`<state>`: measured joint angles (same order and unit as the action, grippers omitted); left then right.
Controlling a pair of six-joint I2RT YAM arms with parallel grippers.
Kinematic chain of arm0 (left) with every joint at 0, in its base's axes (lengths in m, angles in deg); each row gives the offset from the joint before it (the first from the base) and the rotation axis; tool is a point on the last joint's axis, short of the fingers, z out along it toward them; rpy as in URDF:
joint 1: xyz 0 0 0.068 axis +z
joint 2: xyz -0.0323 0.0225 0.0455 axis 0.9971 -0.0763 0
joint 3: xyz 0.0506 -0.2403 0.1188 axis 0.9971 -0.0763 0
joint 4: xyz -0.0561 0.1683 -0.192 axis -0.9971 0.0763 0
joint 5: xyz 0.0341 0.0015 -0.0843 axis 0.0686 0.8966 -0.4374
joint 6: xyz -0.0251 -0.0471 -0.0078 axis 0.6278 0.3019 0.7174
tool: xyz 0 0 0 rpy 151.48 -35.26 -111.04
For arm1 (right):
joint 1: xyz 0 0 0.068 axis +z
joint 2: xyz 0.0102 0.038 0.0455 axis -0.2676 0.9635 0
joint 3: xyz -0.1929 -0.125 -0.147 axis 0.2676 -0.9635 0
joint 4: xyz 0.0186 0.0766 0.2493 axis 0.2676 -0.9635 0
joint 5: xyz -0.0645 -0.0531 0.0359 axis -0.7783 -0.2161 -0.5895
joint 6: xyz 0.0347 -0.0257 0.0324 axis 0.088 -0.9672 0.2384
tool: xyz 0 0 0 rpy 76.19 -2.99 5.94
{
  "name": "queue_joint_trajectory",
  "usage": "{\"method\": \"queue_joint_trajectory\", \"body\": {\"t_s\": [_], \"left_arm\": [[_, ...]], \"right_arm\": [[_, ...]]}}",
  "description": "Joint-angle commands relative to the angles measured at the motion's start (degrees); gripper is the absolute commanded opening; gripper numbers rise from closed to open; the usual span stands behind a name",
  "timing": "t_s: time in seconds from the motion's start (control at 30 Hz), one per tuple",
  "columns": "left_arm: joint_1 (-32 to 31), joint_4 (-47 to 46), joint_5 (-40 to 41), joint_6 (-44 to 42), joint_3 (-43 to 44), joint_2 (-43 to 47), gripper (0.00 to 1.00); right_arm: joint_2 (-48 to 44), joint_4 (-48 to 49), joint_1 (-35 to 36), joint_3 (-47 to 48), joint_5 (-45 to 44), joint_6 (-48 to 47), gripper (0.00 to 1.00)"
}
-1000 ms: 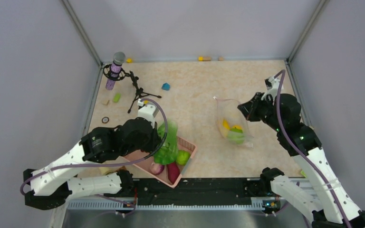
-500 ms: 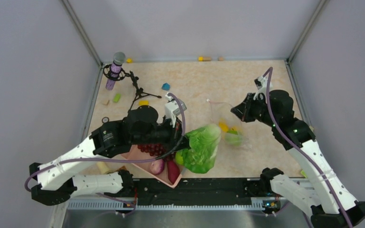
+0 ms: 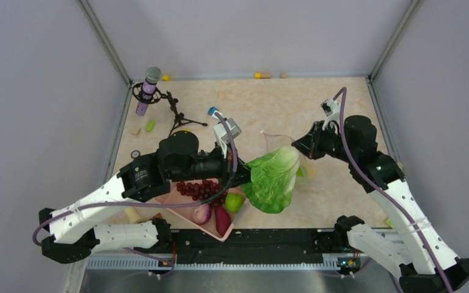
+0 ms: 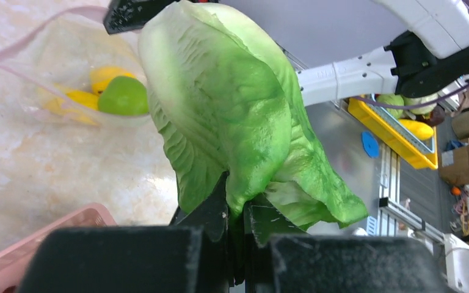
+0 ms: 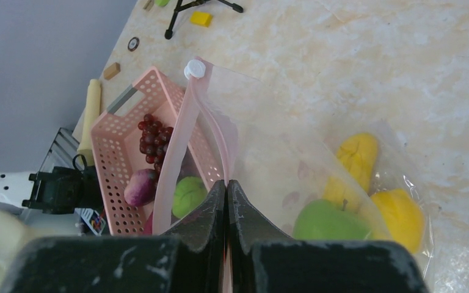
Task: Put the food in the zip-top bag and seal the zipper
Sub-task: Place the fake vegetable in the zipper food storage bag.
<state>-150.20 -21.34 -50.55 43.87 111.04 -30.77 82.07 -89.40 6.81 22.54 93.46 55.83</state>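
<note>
My left gripper [image 3: 245, 180] [image 4: 237, 196] is shut on the leaf tips of the green leafy lettuce [image 3: 275, 177] [image 4: 226, 104] and holds it in the air just left of the zip-top bag [image 3: 304, 176] [image 5: 281, 165]. My right gripper [image 3: 300, 145] [image 5: 226, 186] is shut on the bag's upper mouth edge and holds the pink zipper [image 5: 177, 146] apart. In the bag lie a green fruit [image 5: 327, 221], a lemon [image 5: 357, 152] and a banana [image 5: 400, 220]. The lettuce hides most of the bag in the top view.
The pink basket [image 3: 172, 202] [image 5: 113, 146] at the near edge holds dark grapes [image 3: 198, 188], a purple onion [image 3: 201, 213], a sweet potato [image 3: 221, 220] and a green fruit [image 3: 234, 201]. A microphone on a tripod [image 3: 149, 91] stands at the back left, with small blocks [image 3: 150, 125] around it.
My left arm lifted the lettuce out of the basket and carried it right to the bag. My right gripper pulled the bag's mouth edge a little leftward.
</note>
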Motion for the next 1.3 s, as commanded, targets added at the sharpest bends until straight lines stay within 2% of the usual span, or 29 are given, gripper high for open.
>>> {"method": "queue_joint_trajectory", "body": {"t_s": [0.0, 0.13, 0.37, 0.73, 0.83, 1.13, 1.27], "left_arm": [[0.0, -5.8, 3.3, -0.7, 1.9, -0.4, 0.00], [0.0, -3.0, 5.6, -0.6, 2.8, -2.1, 0.00], [0.4, -4.1, 9.6, -0.6, -1.4, -1.1, 0.00], [2.0, -0.9, 3.7, 3.0, -3.5, -3.5, 0.00], [3.1, 1.6, 4.3, 3.5, -2.9, -4.8, 0.00], [12.5, -3.1, -12.1, 10.2, -6.6, -7.5, 0.00], [13.1, -5.1, -13.6, 10.6, -6.3, -9.0, 0.00]], "right_arm": [[-0.3, 3.8, -0.3, -0.2, 3.6, -0.8, 0.00], [-0.5, 4.0, -0.4, -0.2, 3.4, -0.5, 0.00], [-1.0, 5.0, -0.4, -0.5, 4.0, 0.1, 0.00], [-2.4, 8.0, -0.4, -1.1, 4.2, 0.5, 0.00], [-2.5, 8.9, -0.3, -1.3, 4.6, 0.4, 0.00], [-0.4, 13.9, -0.4, -2.7, 20.8, -0.4, 0.00], [0.7, 14.2, -0.4, -3.0, 23.6, 0.2, 0.00]]}}
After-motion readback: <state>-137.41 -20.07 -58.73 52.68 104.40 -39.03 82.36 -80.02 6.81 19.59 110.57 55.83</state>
